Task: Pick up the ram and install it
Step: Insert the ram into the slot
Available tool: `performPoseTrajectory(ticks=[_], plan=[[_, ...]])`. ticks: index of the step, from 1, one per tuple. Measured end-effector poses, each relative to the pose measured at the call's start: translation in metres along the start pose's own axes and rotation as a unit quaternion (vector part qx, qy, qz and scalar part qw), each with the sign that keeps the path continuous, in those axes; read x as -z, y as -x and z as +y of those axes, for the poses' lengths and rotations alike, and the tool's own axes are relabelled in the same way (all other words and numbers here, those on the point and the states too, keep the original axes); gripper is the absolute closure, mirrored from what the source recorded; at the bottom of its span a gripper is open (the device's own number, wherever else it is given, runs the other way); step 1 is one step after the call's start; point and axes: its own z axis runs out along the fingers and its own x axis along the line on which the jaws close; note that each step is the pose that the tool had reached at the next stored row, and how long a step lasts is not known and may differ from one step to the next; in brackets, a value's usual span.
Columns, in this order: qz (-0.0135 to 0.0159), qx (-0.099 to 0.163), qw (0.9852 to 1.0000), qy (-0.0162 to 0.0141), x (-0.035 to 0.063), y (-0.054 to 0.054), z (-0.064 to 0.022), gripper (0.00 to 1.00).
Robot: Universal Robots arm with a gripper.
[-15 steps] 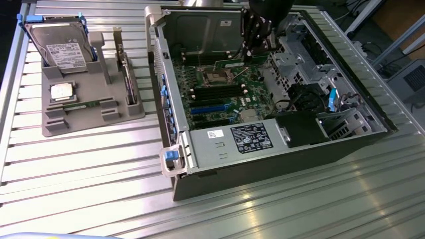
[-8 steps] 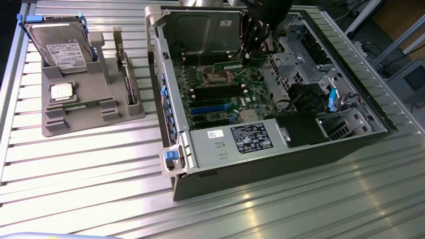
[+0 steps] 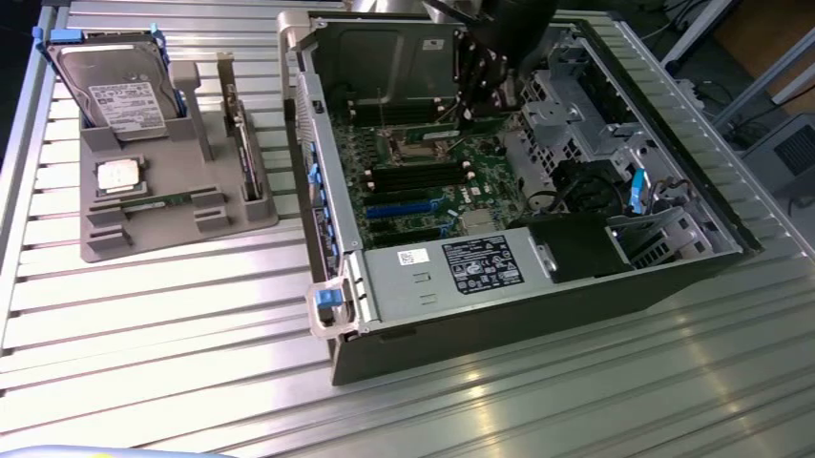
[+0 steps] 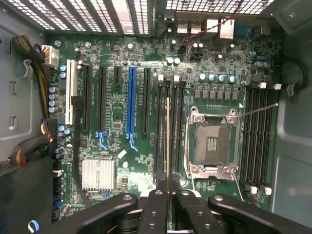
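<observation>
Ram [image 4: 168,141], seen edge-on as a thin yellowish line in the wrist view, was pinched between the gripper's [image 4: 168,187] two black fingers [image 4: 155,204], which stood narrow and closed on its near end. It hung over the motherboard [image 4: 122,136], lined up with the long black memory slots [image 4: 168,126] just beside the empty processor socket [image 4: 212,144].

Largest in the exterior view was the open computer case [image 3: 510,191], lying on its side on a ribbed metal table [image 3: 153,315]. The arm [image 3: 497,48] reached down into the case from above, over the green board near the case's far end. A grey power supply [image 3: 446,272] with a white label sat along the case's near side, and a blue latch [image 3: 327,301] showed at its near corner.

To the exterior view's left, well apart from the case, a grey parts holder [image 3: 166,200] lay on the table. A hard drive [image 3: 117,91] stood tilted in a blue-edged frame at its far end, a dark expansion card [image 3: 240,134] stood upright along its right side, and a small silver processor [image 3: 121,175] rested in a recess. A thin green stick [image 3: 172,200] lay flat in a slot just nearer than the processor.

In the wrist view, a blue expansion slot [image 4: 130,102] ran among black ones, and a small silver heatsink [image 4: 98,174] sat below them.
</observation>
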Motion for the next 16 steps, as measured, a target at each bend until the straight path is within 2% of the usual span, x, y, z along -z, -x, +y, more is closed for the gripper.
performPoseTrajectory(ticks=[8,12,16], plan=[[0.0000,0.000,1.0000,0.0000,-0.0063,0.000,0.0107,0.87],[0.0000,-0.004,1.0000,0.0000,-0.0140,0.001,0.0196,0.87],[-0.0001,-0.007,1.0000,-0.0001,-0.0203,0.001,0.0206,0.87]])
